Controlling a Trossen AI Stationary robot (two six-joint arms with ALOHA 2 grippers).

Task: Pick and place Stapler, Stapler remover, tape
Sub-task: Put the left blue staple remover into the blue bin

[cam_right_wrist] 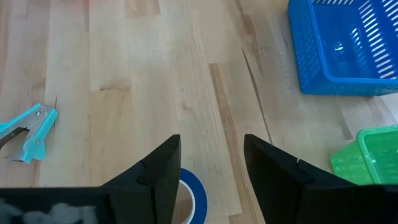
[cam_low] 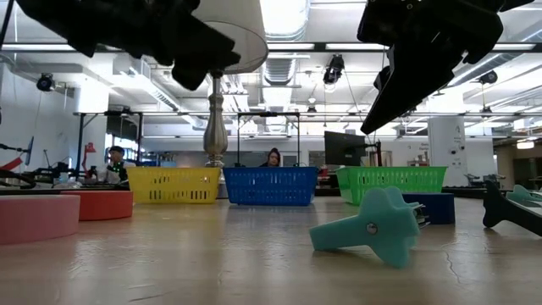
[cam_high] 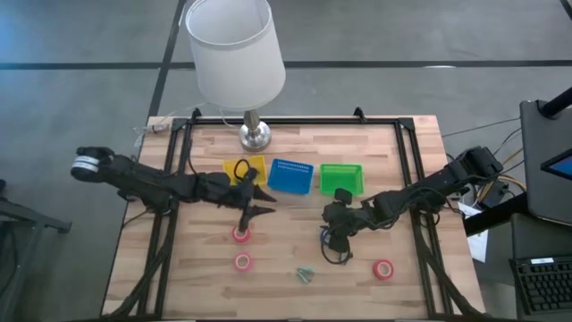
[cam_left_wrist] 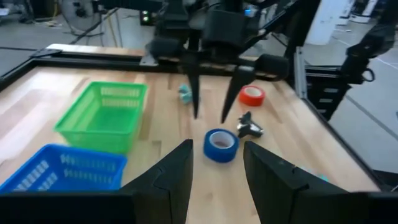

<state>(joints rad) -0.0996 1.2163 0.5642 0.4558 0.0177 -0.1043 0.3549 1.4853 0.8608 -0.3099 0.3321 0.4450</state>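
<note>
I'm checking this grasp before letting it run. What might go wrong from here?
The right gripper hangs open over the blue tape, seen only partly between its fingers; an off-centre close may push the roll away. A small dark item lies beside the tape and might get knocked. The left gripper hovers nearby, so the arms might crowd.

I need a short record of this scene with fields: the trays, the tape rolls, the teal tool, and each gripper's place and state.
trays: yellow tray, blue tray, green tray, in a row in front of the lamp
red tape: three rolls on the table
blue tape: one roll, below the right gripper
teal tool: staple remover, lying on the wood, untouched
left gripper: open, above the table near the yellow tray
right gripper: open, pointing down over the blue tape, not holding it
</note>
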